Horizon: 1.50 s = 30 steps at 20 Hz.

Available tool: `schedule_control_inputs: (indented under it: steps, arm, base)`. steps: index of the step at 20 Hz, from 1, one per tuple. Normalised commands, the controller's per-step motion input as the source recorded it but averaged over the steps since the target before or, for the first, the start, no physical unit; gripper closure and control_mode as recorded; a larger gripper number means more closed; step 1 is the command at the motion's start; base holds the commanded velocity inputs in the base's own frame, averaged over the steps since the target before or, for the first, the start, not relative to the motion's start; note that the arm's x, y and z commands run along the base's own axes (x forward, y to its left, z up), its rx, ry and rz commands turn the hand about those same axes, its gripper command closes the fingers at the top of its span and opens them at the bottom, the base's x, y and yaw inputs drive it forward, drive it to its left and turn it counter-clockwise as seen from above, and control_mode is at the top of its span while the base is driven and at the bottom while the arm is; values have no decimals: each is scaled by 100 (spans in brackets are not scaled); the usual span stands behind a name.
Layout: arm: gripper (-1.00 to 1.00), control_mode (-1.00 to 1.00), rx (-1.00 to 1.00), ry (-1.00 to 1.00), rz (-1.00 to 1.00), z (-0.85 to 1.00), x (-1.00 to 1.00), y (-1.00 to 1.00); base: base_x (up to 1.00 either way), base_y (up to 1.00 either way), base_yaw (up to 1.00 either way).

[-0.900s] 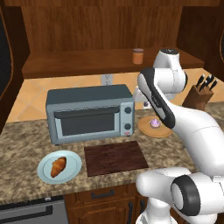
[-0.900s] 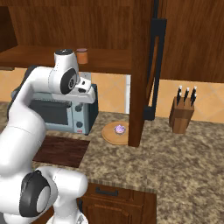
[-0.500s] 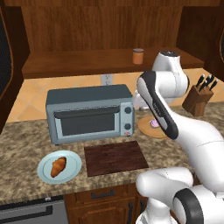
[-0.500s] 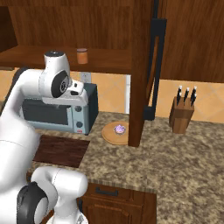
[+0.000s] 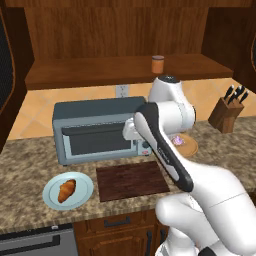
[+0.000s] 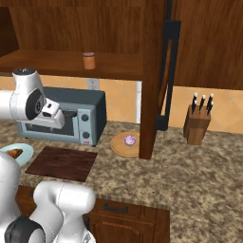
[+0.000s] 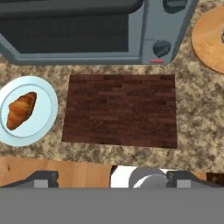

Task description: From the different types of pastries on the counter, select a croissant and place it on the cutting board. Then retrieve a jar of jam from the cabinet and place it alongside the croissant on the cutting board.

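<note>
Croissant off to the side of my raised hand

My hand hangs spread and empty above the cutting board; the croissant lies on its pale plate on the counter just beside the board's left edge in the hand view, long axis tilted top-right to bottom-left

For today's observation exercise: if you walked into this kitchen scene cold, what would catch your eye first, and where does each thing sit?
The big white robot arm reaches up over the counter in front of the grey toaster oven. Just before the oven lies a dark wooden cutting board, bare, and to its left a golden croissant sits on a pale blue plate. On the shelf above stands a small orange jar.
</note>
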Motion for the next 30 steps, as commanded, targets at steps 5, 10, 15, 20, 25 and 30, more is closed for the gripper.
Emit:
schedule_control_inputs:
  steps: [5,10,15,20,25,30]
  arm:
    - [-100,-100,-15,4,0,-53,1,95]
    - [-100,-100,0,8,0,-26,0,89]
    - [-100,-100,0,9,0,-11,14,82]
    - [-100,-100,-1,7,-2,-17,30,52]
    - [-100,-100,0,7,-1,-40,37,37]
    - [-100,-100,0,2,0,-50,4,24]
  base:
    - [0,0,0]
    - [0,0,0]
    - [0,0,0]
    - [0,0,0]
    - [0,0,0]
    - [0,0,0]
